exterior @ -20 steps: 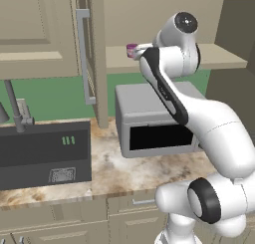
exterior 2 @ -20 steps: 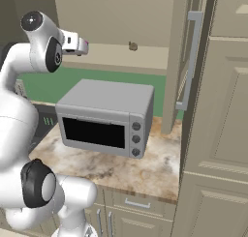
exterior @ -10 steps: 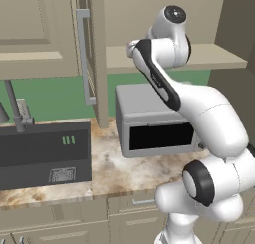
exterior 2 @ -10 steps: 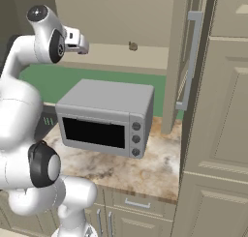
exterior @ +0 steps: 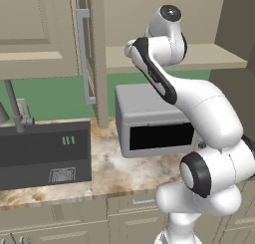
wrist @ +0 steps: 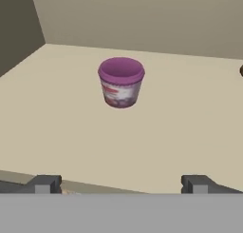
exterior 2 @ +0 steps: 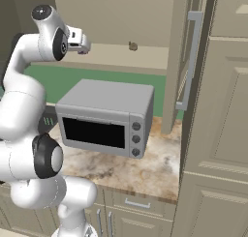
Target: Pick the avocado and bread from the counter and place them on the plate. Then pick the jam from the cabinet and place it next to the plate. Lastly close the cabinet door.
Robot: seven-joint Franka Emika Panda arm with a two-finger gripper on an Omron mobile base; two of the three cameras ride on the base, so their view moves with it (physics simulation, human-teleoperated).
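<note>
Reaching into the cabinet for the jam looks like the step in hand. In the hand view the gripper is spread wide and holds nothing — its tips stand at seven and five o'clock. The purple-lidded jam stands upright on the shelf toward twelve o'clock, well apart and centred between them. Next, I judge, comes a straight advance, then a squeeze around its sides.
</note>
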